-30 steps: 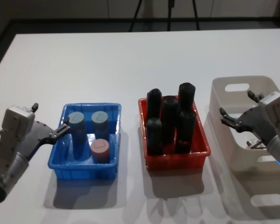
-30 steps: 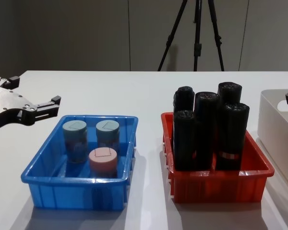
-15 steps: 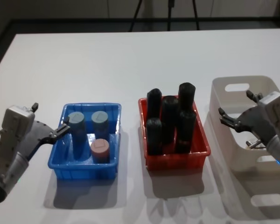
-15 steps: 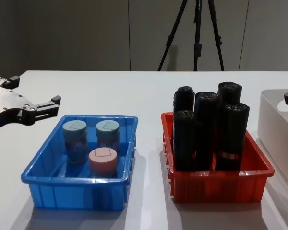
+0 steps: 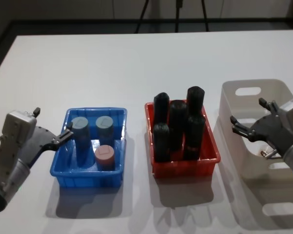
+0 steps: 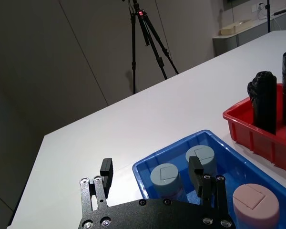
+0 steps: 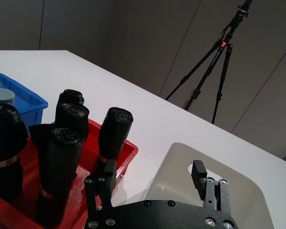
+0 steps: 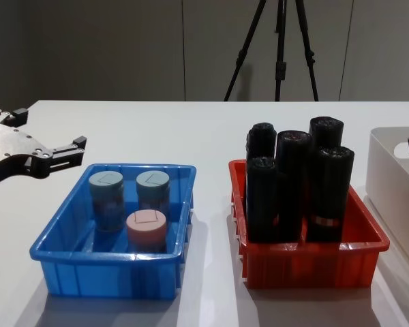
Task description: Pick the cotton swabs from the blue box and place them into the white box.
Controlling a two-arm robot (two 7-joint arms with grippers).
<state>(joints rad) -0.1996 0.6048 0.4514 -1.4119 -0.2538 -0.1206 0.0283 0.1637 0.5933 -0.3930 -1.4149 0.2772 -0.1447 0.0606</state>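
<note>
Hovering with left fingers (image 5: 63, 136) wide and empty beside the shallow bright blue plastic tray (image 5: 95, 110), its three upright clear cylindrical cotton-swab tubs (image 5: 80, 123) straight ahead of the tips, right fingers (image 5: 240, 129) splayed empty far off above the off-white plastic bin (image 5: 249, 84).

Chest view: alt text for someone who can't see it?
Three tubs of cotton swabs stand in the blue box, beside a red tray of black rolls. The open left gripper hovers left of it; the white box is far right.
</note>
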